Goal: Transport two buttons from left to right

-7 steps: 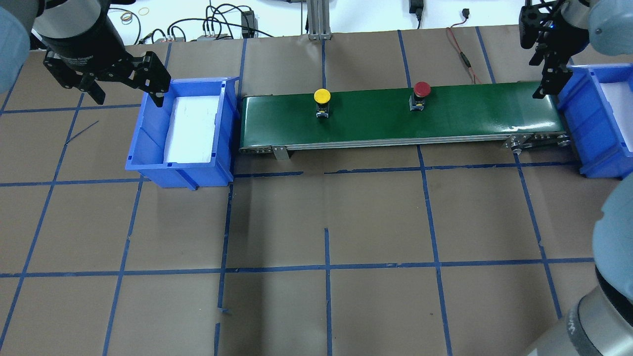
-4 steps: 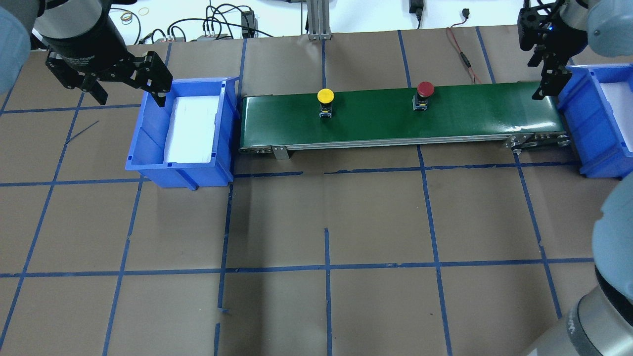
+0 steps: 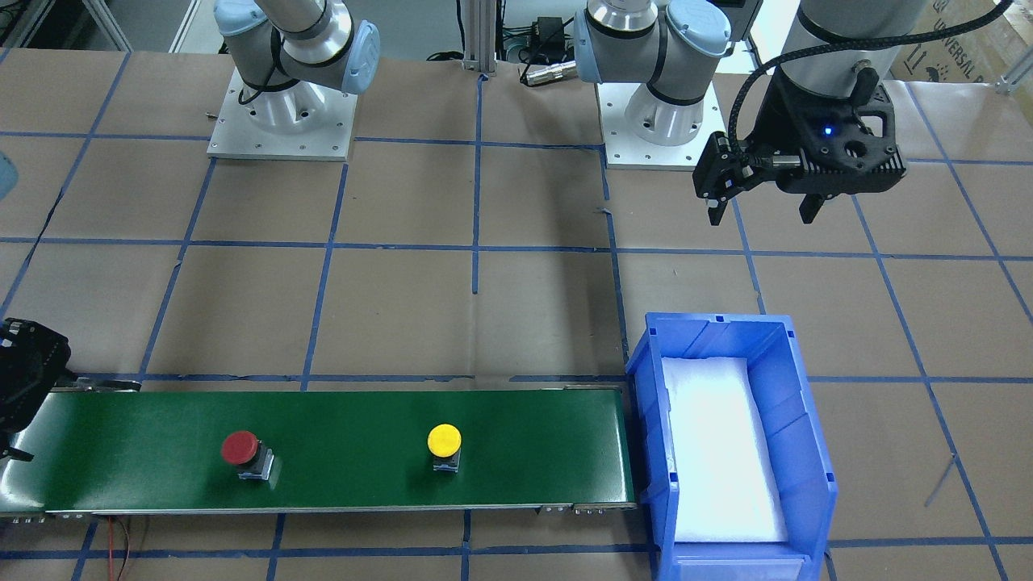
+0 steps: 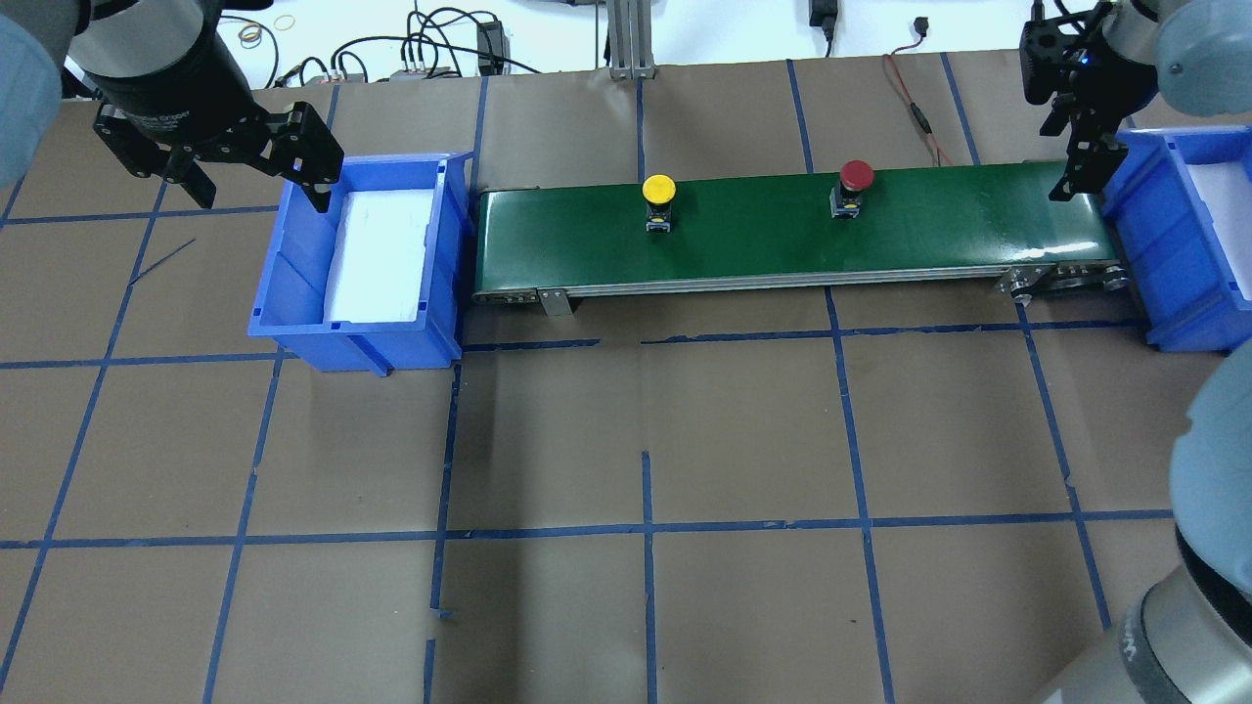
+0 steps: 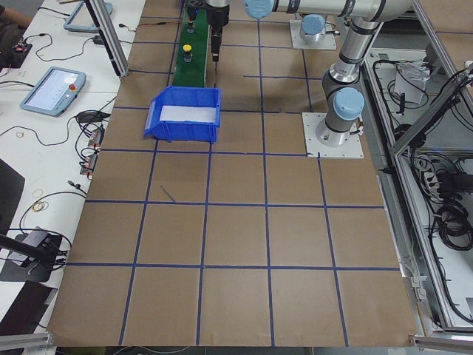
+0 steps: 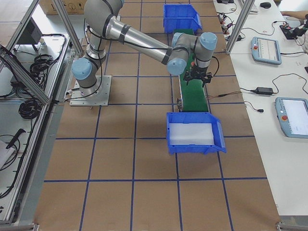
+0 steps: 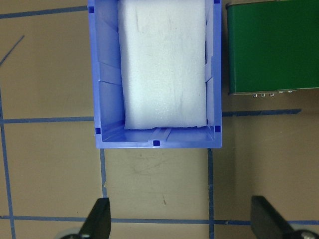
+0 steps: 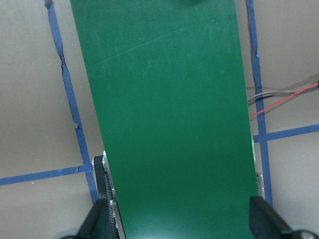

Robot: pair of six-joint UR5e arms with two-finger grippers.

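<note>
The yellow button (image 4: 658, 189) (image 3: 444, 440) and the red button (image 4: 857, 175) (image 3: 240, 448) stand upright on the green conveyor belt (image 4: 939, 220) (image 3: 347, 468), the red one further to the right. My left gripper (image 4: 256, 181) (image 3: 763, 211) (image 7: 182, 224) is open and empty, hovering above the table just beside the left blue bin (image 4: 293, 293) (image 7: 154, 142). My right gripper (image 4: 1076, 161) (image 8: 182, 224) is open and empty above the belt's right end, next to the right blue bin (image 4: 1144, 244). Neither button shows in the wrist views.
Both bins hold only white foam padding (image 4: 377, 254) (image 6: 192, 134). Cables (image 4: 430, 49) and a red wire (image 4: 915, 108) lie behind the belt. Blue tape lines grid the brown table (image 4: 646, 440).
Both buttons have moved to the right along the belt. Both my grippers have barely moved.
</note>
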